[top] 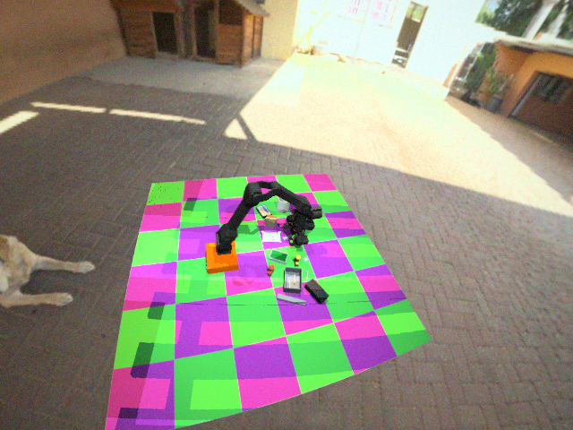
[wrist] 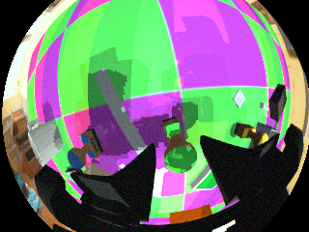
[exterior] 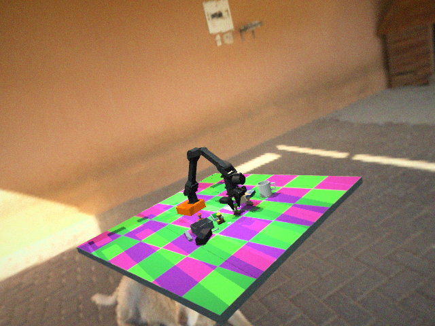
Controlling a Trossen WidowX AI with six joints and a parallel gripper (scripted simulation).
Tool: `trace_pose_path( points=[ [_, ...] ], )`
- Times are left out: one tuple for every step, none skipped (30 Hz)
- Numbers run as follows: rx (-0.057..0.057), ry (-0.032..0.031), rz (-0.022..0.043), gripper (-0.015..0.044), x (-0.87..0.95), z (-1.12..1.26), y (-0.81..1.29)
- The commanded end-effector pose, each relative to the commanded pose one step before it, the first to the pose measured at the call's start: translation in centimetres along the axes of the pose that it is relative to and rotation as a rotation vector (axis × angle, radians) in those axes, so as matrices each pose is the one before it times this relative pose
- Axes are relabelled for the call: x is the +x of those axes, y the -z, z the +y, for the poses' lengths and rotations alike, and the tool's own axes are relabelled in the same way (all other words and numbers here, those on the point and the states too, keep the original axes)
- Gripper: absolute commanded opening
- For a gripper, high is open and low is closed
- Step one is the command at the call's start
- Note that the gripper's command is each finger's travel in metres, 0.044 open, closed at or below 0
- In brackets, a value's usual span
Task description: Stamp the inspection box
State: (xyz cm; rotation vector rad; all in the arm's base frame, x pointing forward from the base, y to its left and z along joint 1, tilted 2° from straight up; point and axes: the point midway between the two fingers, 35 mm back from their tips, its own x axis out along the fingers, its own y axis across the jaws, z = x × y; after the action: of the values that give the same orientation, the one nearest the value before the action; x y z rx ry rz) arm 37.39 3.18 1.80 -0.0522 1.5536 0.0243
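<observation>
My gripper is part open and points down, with its fingertips on either side of a stamp with a green knob. I see a gap on each side of the knob. The stamp stands upright; its lettering is not readable. The white card lies behind the green ink pad in the top view. Other stamps have a yellow knob, a red knob and a blue knob. Any print on the card is too small to tell.
A grey mug and a tan block stand at the far side. An open dark box, a black block and a grey strip lie nearer. A long grey bar lies close by the green-knobbed stamp.
</observation>
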Motion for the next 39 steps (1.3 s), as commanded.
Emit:
trace_pose_path(
  points=[
    [0.0044, -0.00573, 0.00636, 0.0227, 0.916, 0.068, 0.231],
    [0.0, 0.0, 0.00003, 0.0227, 0.162, -0.001, 0.022],
    [0.0, 0.0, 0.00002, 0.0227, 0.13, -0.001, 0.019],
    [0.0, 0.0, 0.00001, 0.0227, 0.079, -0.001, 0.012],
    [0.0, 0.0, 0.0, 0.0227, 0.026, 0.0, 0.004],
    [0.0, 0.0, 0.0, 0.0227, 0.0, 0.0, 0.0],
    [0.0, 0.0, 0.0, 0.0227, 0.0, 0.0, 0.0],
    [0.0, 0.0, 0.0, 0.0227, 0.0, 0.0, 0.0],
    [-0.0042, 0.0059, -0.00234, 0.02, -0.254, -0.068, -0.095],
    [0.0, 0.0, 0.0, 0.0174, 0.0, 0.0, 0.0],
    [0.0, 0.0, 0.0, 0.0148, 0.0, 0.0, 0.0],
    [0.0, 0.0, 0.0, 0.0122, 0.0, 0.0, 0.0],
    [0.0, 0.0, 0.0, 0.0115, 0.0, 0.0, 0.0],
    [0.0, 0.0, 0.0, 0.0108, 0.0, 0.0, 0.0],
    [0.0, 0.0, 0.0, 0.0102, 0.0, 0.0, 0.0],
    [0.0, 0.0, 0.0, 0.0095, 0.0, 0.0, 0.0],
    [0.0, 0.0, 0.0, 0.0088, 0.0, 0.0, 0.0],
    [0.0, 0.0, 0.0, 0.0082, 0.0, 0.0, 0.0],
    [0.0, 0.0, 0.0, 0.0075, 0.0, 0.0, 0.0],
    [0.0, 0.0, 0.0, 0.0068, 0.0, 0.0, 0.0],
    [0.0, 0.0, 0.0, 0.0062, 0.0, 0.0, 0.0],
    [0.0, 0.00001, 0.0, 0.0035, -0.008, 0.0, -0.001],
    [0.0, 0.00004, -0.00001, 0.0009, -0.024, 0.0, -0.003],
    [0.0, 0.00007, -0.00001, 0.0, -0.04, 0.001, -0.005],
    [0.0, 0.00009, -0.00002, 0.0, -0.048, 0.001, -0.006],
    [0.0, 0.00009, -0.00002, 0.0, -0.048, 0.001, -0.006],
    [0.0, 0.00009, -0.00002, 0.0, -0.048, 0.001, -0.006],
    [0.0, 0.00009, -0.00002, 0.0, -0.048, 0.001, -0.006],
    [0.0, 0.00009, -0.00002, 0.0, -0.048, 0.001, -0.006],
    [0.0, 0.00009, -0.00002, 0.0, -0.048, 0.001, -0.006],
    [0.0, 0.00009, -0.00002, 0.0, -0.048, 0.001, -0.006],
    [0.0, 0.00009, -0.00002, 0.0, -0.048, 0.001, -0.006],
    [0.0, 0.00009, -0.00002, 0.0, -0.048, 0.001, -0.006],
    [0.0, 0.00009, -0.00002, 0.0, -0.048, 0.001, -0.005],
    [0.0, 0.00009, -0.00002, 0.0, -0.048, 0.001, -0.005],
    [0.0, 0.00009, -0.00001, 0.0, -0.048, 0.001, -0.005],
    [0.0, 0.00009, -0.00001, 0.0, -0.048, 0.001, -0.005],
    [0.0, 0.00009, -0.00001, 0.0, -0.048, 0.001, -0.005],
    [0.0, 0.00009, -0.00001, 0.0, -0.048, 0.001, -0.005]
  ],
)
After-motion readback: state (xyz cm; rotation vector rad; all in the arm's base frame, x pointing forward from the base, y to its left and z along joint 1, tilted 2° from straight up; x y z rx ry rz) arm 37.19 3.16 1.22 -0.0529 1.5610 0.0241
